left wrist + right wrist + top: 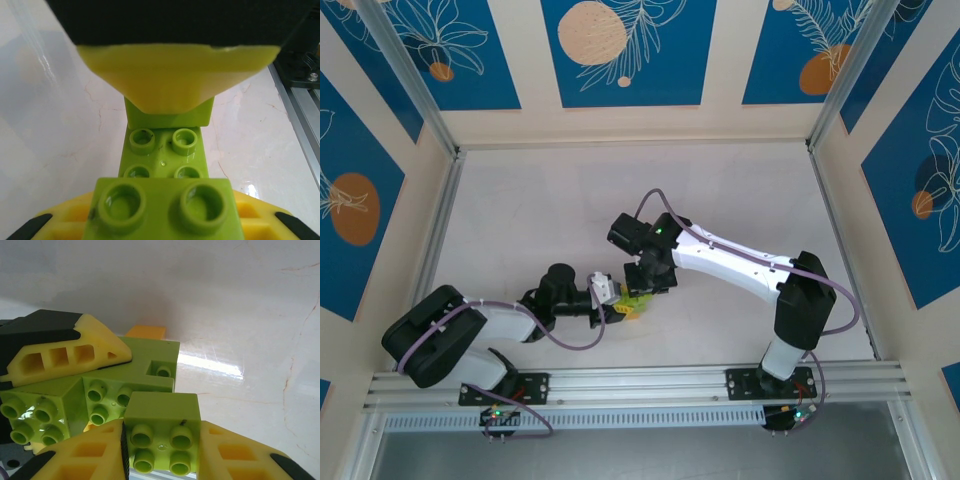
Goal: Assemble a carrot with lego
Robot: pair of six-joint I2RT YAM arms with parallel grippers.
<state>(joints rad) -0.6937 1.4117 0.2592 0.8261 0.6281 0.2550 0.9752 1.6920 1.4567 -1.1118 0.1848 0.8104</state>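
Top external: both arms meet over the near middle of the tabletop (570, 200). The left pincer (610, 308) and right pincer (645, 283) sit tip to tip with the carrot (633, 306) squeezed between them. We can place it from here, but it's too small to count bricks or read the jaws.

Left wrist: the left pincer (162, 220) is clamped tight on a two-stud lime end of the carrot (162, 150), which sits right between our fingers. This view adds the layout. Ahead of the pincer a long lime piece (162, 165) runs out studs-up to another lime block. That block sits under a yellow finger (175, 75), which we take to be the right pincer's. We read it as one joined piece gripped at both ends.

Right wrist: the right pincer (162, 455) is closed on a lime brick (162, 415), a four-stud square with its studs facing the camera. Just beyond and left of this pincer is the rest of the carrot (130, 372), with the left pincer's finger (75, 352) across it. This view adds the orange brick (146, 331) at the far end, behind the lime cluster.

Status, our call: the body is mostly built and the orange brick looks attached. The lime brick touches the cluster, but we can't tell if it's pressed home. What's left is seating it, then letting go.
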